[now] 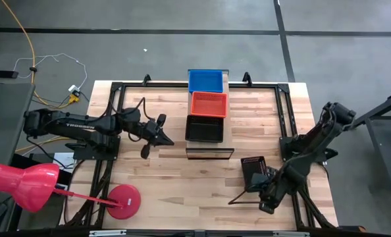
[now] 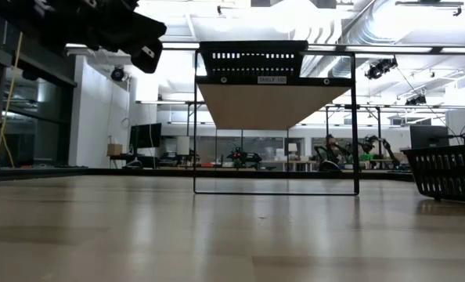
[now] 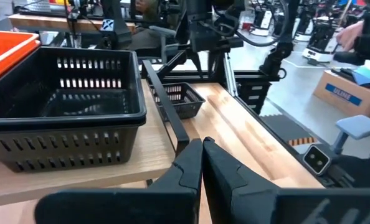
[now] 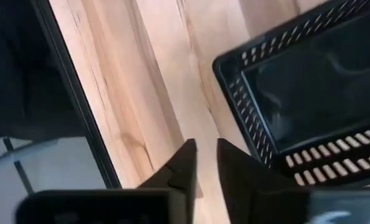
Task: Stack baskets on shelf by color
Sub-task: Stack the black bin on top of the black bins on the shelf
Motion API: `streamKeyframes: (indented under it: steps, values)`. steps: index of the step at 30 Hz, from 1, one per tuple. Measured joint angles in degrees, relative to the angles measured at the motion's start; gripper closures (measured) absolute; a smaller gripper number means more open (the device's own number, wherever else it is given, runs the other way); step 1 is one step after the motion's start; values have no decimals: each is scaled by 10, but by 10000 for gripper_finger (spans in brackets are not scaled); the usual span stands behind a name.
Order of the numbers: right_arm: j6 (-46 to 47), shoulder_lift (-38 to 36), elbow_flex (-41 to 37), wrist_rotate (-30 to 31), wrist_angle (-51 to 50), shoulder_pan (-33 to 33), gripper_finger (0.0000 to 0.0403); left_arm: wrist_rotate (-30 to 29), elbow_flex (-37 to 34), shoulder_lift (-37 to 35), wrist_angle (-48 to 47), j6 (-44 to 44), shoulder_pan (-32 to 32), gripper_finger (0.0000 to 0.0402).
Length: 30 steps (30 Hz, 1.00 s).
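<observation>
progress: shelf [image 1: 230, 85] at 12 o'clock holds blue basket [image 1: 205, 80], orange basket [image 1: 209, 104], black basket [image 1: 204, 128] | left: loose black basket [image 1: 255, 170] on tabletop [image 1: 182, 178] at 4 o'clock | right pincer [image 1: 266, 191] just beside it, slightly apart, empty | left pincer [image 1: 167, 139] together, 9 o'clock | pink lamp [image 1: 24, 184] at 8 o'clock, not blocking

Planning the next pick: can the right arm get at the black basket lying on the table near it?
Probably yes: the right gripper hovers right beside the loose black basket, fingers slightly apart, nothing between them.
</observation>
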Motion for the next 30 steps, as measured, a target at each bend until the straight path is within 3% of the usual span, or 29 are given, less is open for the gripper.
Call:
streamKeyframes:
  steps: [8,15,24,30]
  values:
    - [-70,31,1,35,-13,-1,253,-34,0,0,0,1,-24,401]
    - [-128,98,1,41,-42,5,238,-51,0,0,0,1,-33,402]
    - [-128,157,1,19,-59,32,272,-56,0,0,0,1,-33,401]
    - [-124,148,1,33,-67,44,388,-56,0,0,0,1,-33,401]
